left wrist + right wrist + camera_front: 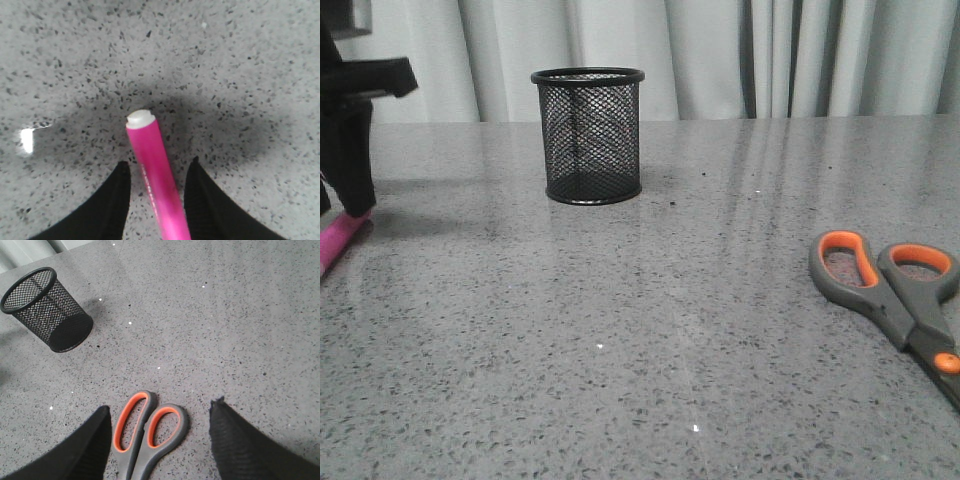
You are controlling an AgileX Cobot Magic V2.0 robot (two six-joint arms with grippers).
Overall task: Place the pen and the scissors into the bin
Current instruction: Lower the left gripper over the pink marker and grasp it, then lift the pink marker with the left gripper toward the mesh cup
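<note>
While both task items lie flat on the speckled grey table, the pen is seen framed between the two dark fingers of the left gripper, its white tip pointing away from the wrist and its long axis running almost straight out through the gap, slightly slanted. The jaws are held apart with a sliver of table visible on each side of the magenta barrel, so no grip is shown yet; whether the fingertips touch the table cannot be told. In the front view, the pen is seen at the far left edge beneath the left gripper, well apart from the bin, which stands upright toward the back of the table, left of centre.

On the opposite side, the scissors are laid at the table's right edge, handles toward the bin and blades running off toward the near right corner. In the right wrist view, the scissors are seen lying between the widely spread fingers of the right gripper, nearer one finger than the other, with nothing held. The bin is shown well beyond them.

Each item is judged nearest its own side's arm, and the pen appears the readier to be closed upon, since the jaws already straddle it across its narrow width.
</note>
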